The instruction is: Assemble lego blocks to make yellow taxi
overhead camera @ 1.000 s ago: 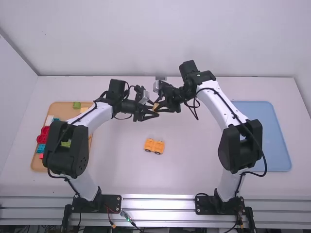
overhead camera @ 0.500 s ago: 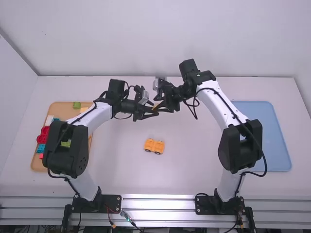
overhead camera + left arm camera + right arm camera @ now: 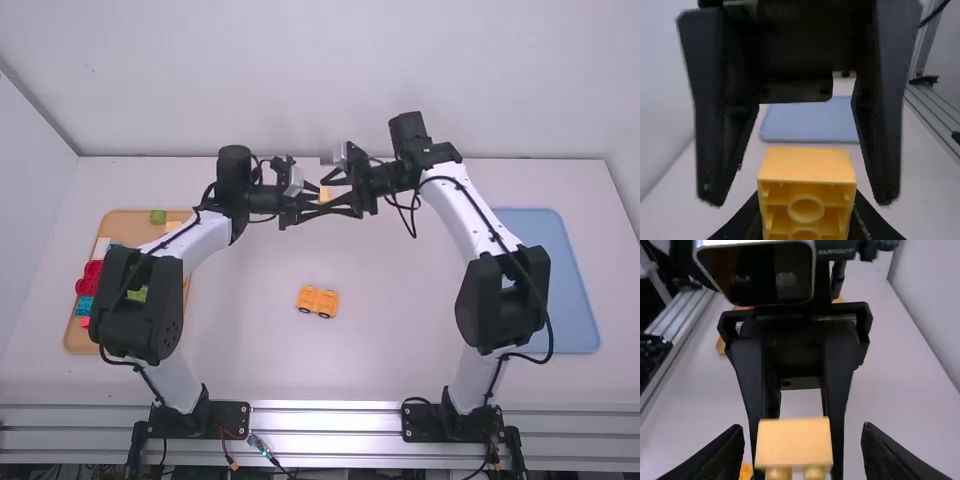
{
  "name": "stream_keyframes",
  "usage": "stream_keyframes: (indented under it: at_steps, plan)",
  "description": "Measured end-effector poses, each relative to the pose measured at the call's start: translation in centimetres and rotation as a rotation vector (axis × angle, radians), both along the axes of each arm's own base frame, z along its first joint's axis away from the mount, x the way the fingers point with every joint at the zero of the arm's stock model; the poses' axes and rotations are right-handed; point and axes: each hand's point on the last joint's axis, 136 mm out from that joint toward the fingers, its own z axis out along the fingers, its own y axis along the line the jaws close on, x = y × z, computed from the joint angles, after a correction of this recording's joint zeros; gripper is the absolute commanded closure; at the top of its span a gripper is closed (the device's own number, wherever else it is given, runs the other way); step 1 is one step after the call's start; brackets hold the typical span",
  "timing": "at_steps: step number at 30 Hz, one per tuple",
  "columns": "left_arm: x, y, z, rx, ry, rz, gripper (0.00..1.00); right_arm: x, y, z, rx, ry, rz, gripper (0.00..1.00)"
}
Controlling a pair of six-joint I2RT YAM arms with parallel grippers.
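Picture the tabletop as a clock, twelve pointing away from the arms' bases. Out toward twelve, both arms met nose to nose over the table, and the left gripper (image 3: 318, 199) had a small yellow block (image 3: 325, 193) pinched between its fingers. In the left wrist view I could make out the block's hollow underside, with round tubes inside.

The right gripper (image 3: 331, 196), facing it, was released: its fingers stood spread on either side of the block, with a gap between each one and the yellow sides. In the right wrist view a pair of studs showed along the block's edge.

Just toward six from the clock's middle sat the orange-yellow wheeled piece (image 3: 318, 301), dark wheels down on the white table (image 3: 400, 345), well apart from both grippers.

Over at nine lay a wooden tray (image 3: 120, 224), partly under the left arm. At the tray's own twelve was a green block (image 3: 158, 216), with a pale yellow one (image 3: 173, 226) near its one o'clock. Red blocks (image 3: 90, 277) lay around the tray's nine, with a teal block (image 3: 85, 304) just beside them and a white block (image 3: 102, 248) toward ten. At the table's three o'clock was a flat blue tray (image 3: 565, 300), partly behind the right arm.
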Motion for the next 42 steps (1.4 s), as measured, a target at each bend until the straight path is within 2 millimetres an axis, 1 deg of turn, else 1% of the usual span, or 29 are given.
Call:
stream_keyframes:
  at_steps: [5, 7, 10, 11, 13, 14, 16, 19, 20, 21, 23, 26, 30, 33, 37, 39, 41, 42]
  plan:
    - [0.4, -0.1, 2.6, -0.057, -0.013, 0.005, 0.98, 1.1, -2.1, 1.9, 0.108, -0.019, -0.011, 0.39]
    - [0.5, 0.0, 3.3, -0.074, 0.004, 0.007, 0.98, 1.2, -2.3, 2.5, 0.141, -0.035, -0.001, 0.39]
    - [0.5, 0.0, 3.8, -0.089, 0.035, 0.008, 0.98, 1.1, -2.0, 3.2, 0.176, -0.058, 0.022, 0.41]
    - [0.5, 0.0, 3.9, -0.094, 0.059, 0.008, 0.98, 1.2, -1.8, 3.6, 0.192, -0.070, 0.031, 0.45]
    - [0.5, 0.0, 4.0, -0.098, 0.089, 0.010, 0.98, 1.3, -1.6, 4.1, 0.211, -0.076, 0.040, 0.58]
    - [0.5, 0.0, 4.0, -0.099, 0.101, 0.011, 0.98, 1.3, -1.4, 4.4, 0.220, -0.073, 0.045, 0.59]
    - [0.5, 0.0, 4.0, -0.101, 0.123, 0.014, 0.98, 1.3, -1.1, 4.9, 0.237, -0.061, 0.053, 0.59]
    - [0.5, 0.0, 4.0, -0.102, 0.131, 0.016, 0.98, 1.2, -0.9, 5.1, 0.244, -0.036, 0.057, 0.59]
    - [0.5, 0.0, 4.0, -0.102, 0.132, 0.014, 0.98, 1.1, -0.8, 5.1, 0.243, -0.020, 0.057, 0.55]
    - [0.5, 0.0, 4.0, -0.102, 0.132, 0.015, 0.98, 1.1, -0.7, 5.1, 0.242, -0.016, 0.056, 0.54]
    - [0.7, 0.1, 3.9, -0.102, 0.134, 0.026, 0.98, 0.8, -0.3, 5.1, 0.240, 0.005, 0.062, 0.51]
    - [1.0, 0.1, 3.8, -0.102, 0.142, 0.041, 0.98, 0.3, 0.6, 5.0, 0.231, 0.017, 0.077, 0.51]
    - [0.8, 0.1, 3.8, -0.101, 0.143, 0.033, 0.98, 0.3, 1.0, 4.8, 0.217, 0.019, 0.072, 0.60]
    - [0.8, 0.1, 3.8, -0.101, 0.143, 0.031, 0.98, 0.4, 0.9, 4.7, 0.214, 0.017, 0.067, 0.63]
    - [0.8, 0.1, 3.9, -0.103, 0.134, 0.031, 0.98, 0.4, 0.9, 4.7, 0.213, 0.017, 0.064, 0.63]
    - [0.8, 0.1, 4.0, -0.104, 0.126, 0.030, 0.98, 0.5, 0.8, 4.7, 0.213, 0.017, 0.063, 0.67]
    - [0.8, 0.1, 4.1, -0.104, 0.119, 0.031, 0.98, 0.5, 0.8, 4.7, 0.212, 0.021, 0.062, 0.73]
    - [0.8, 0.1, 4.1, -0.104, 0.115, 0.031, 0.98, 0.5, 0.8, 4.7, 0.212, 0.025, 0.061, 0.75]
